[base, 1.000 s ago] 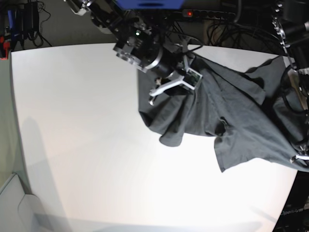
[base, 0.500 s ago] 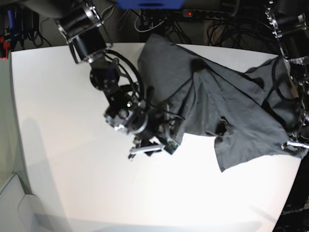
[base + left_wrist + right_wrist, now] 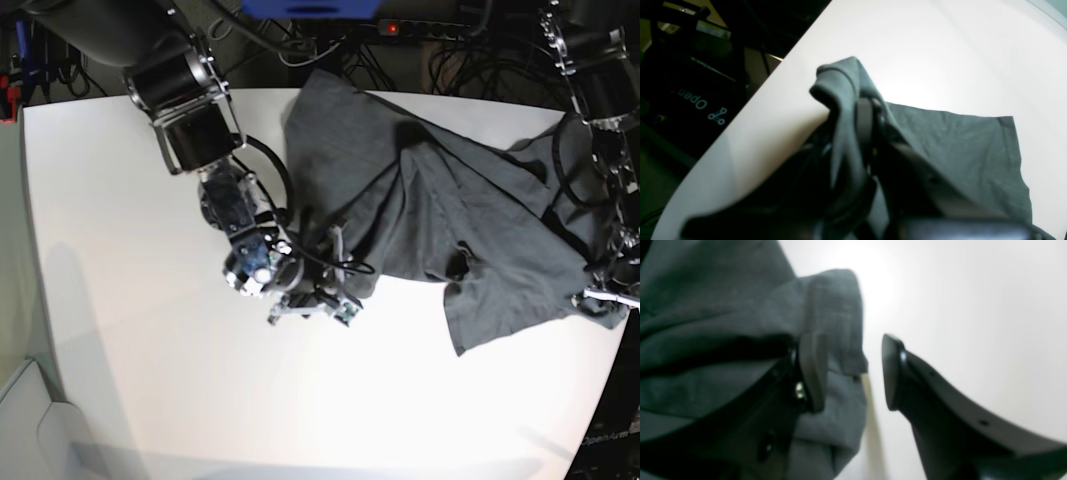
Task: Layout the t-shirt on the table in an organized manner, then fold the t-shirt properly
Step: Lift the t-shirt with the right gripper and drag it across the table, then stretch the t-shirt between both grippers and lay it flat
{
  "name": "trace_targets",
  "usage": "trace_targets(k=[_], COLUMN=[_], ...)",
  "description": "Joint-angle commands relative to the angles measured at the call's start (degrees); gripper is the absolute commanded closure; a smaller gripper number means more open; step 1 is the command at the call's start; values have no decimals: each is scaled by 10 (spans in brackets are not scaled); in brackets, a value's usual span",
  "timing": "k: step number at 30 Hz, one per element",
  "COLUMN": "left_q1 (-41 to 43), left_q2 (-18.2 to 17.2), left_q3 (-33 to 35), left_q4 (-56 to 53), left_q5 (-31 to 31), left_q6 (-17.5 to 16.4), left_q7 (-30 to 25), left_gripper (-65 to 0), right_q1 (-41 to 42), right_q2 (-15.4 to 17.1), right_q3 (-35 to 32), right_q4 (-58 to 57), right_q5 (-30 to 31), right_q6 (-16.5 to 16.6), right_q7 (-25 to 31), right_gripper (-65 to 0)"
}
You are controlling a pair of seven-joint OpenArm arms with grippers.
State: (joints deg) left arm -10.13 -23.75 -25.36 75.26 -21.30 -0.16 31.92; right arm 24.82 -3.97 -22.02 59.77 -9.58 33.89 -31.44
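From the left wrist camera, the left tool (image 3: 863, 133) is clamped tight on a bunched fold of the t-shirt (image 3: 960, 150), the cloth pinched up into a peak above its fingers while the rest spreads away to the right over the white bench (image 3: 940, 50); the pinched spot sits close to the bench's edge. From the right wrist camera, the right tool (image 3: 853, 373) stands partly open with a clear gap between its two dark fingers (image 3: 897, 373); the left-hand finger lies against a folded flap of the t-shirt (image 3: 826, 316), the other finger hangs over bare bench (image 3: 973, 306), and nothing is gripped between them. In the base view, the t-shirt (image 3: 450, 220) lies rumpled and half spread across the far right part of the bench (image 3: 150, 300), its long axis running slantwise from the far edge near the middle down towards the near right corner. The right tool (image 3: 310, 308) is low at the shirt's lower left edge, right beside the hem, with its jaws apart. The left tool (image 3: 603, 297) is at the bench's right edge, closed on the shirt's right-hand corner.
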Motion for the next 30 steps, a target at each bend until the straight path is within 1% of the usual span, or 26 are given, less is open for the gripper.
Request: trace_targets(k=[1, 8, 9, 10, 11, 13, 15, 16, 18, 20, 22, 27, 30], left_q1=[-10, -10, -10, -10, -10, -10, -10, -10, -9, -5, 0, 6, 28], left_q2=[-5, 3, 3, 3, 3, 3, 3, 3, 3, 3, 2, 2, 10], left_q3=[-3, -3, -3, -3, -3, -3, -3, -3, -3, -3, -3, -3, -3], left_q4=[11, 9, 9, 9, 9, 10, 10, 10, 9, 14, 14, 47, 111], left_q5=[-2, -2, -2, -2, -2, -2, -2, -2, -2, -2, -2, -6, -7], left_q6=[-1, -1, -1, -1, -1, -1, -1, -1, -1, -1, -1, -1, -1], left_q7=[-15, -15, -15, -15, -15, -15, -15, -15, -15, -15, -15, -11, -11], left_gripper=[-2, -2, -2, -2, -2, -2, -2, -2, -2, -2, -2, -2, -2], right_q1=[18, 10, 10, 10, 7, 6, 7, 7, 10, 14, 26, 74, 110], right_q2=[-6, -6, -6, -5, -5, -4, -4, -5, -4, 2, 22, 61, 70], right_q3=[1, -4, -13, -25, -34, -41, -44, -44, -41, -36, -11, 81, 142], right_q4=[6, 1, 1, -3, -10, -24, -36, -37, -30, -7, 23, 88, 96], right_q5=[7, 7, 7, 7, 7, 7, 7, 6, 6, 5, 4, 4, 4], right_q6=[4, 6, 9, 19, 34, 52, 50, 50, 50, 50, 50, 50, 49], right_q7=[19, 29, 29, 29, 29, 29, 30, 30, 30, 29, 26, 24, 24], right_gripper=[-275, -269, -268, -261, -241, -159, -31, 0, -8, 0, 0, 0, 0])
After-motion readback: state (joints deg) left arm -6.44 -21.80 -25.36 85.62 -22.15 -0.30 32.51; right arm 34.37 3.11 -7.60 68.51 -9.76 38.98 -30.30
